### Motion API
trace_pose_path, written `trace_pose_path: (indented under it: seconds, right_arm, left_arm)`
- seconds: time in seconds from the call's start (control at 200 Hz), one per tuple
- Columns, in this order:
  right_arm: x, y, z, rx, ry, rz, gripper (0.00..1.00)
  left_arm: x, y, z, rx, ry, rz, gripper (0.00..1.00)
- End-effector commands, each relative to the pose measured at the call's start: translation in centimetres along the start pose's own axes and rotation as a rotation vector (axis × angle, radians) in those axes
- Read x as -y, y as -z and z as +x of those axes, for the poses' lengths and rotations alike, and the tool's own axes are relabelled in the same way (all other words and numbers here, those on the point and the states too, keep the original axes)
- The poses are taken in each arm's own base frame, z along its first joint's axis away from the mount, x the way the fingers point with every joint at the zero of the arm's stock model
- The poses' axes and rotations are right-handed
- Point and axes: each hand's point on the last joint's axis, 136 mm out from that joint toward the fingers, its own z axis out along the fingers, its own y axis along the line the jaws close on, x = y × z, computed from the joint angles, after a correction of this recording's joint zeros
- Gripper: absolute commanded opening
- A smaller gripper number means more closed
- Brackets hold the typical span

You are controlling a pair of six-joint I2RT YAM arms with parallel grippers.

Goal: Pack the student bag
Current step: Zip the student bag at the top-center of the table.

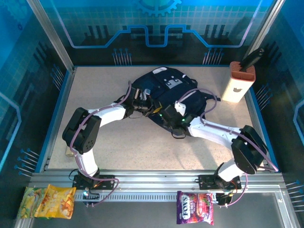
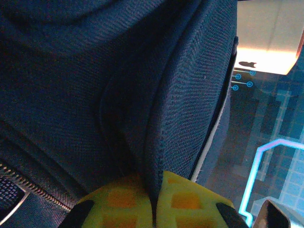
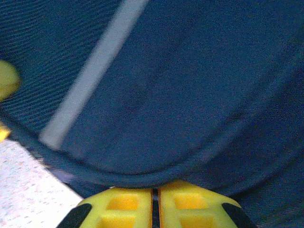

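The student bag (image 1: 168,88), dark navy with white stripes and grey-white patches, lies at the back middle of the table. My left gripper (image 1: 142,103) is at its left side. In the left wrist view its yellow fingers (image 2: 118,199) are shut on an upright fold of the bag's navy fabric (image 2: 180,104). My right gripper (image 1: 167,118) is at the bag's near edge. In the right wrist view its jaws (image 3: 155,190) stand almost together, with the bag's curved rim (image 3: 142,178) lying across their tips. A white stripe (image 3: 95,71) runs over the fabric above.
A white and orange box (image 1: 237,83) holding a dark object stands at the back right, close to the bag's strap. Yellow snack packets (image 1: 47,202) and a purple packet (image 1: 194,207) lie in front of the table's near rail. Bare tabletop (image 1: 142,147) stretches between the arms.
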Motion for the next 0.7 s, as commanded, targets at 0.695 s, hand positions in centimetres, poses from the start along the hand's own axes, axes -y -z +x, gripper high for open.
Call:
trace_pose_path:
  seconds: [0.695]
  right_arm:
    - [-7.3, -0.1, -1.1, 0.044, 0.078, -0.183, 0.33]
  left_arm:
    - [3.2, 0.4, 1.0, -0.07, -0.068, 0.091, 0.0]
